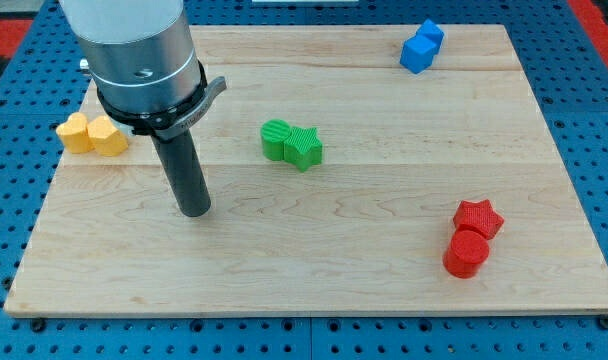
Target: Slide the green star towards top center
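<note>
The green star (304,148) lies near the middle of the wooden board (314,260), touching a green round block (277,139) on its left. My tip (194,210) rests on the board to the lower left of both green blocks, clearly apart from them, about a hundred pixels from the star.
Two yellow blocks (92,134) sit at the board's left edge, partly behind the arm. Two blue blocks (422,46) lie at the top right. A red star (478,217) and a red cylinder (466,253) lie at the lower right.
</note>
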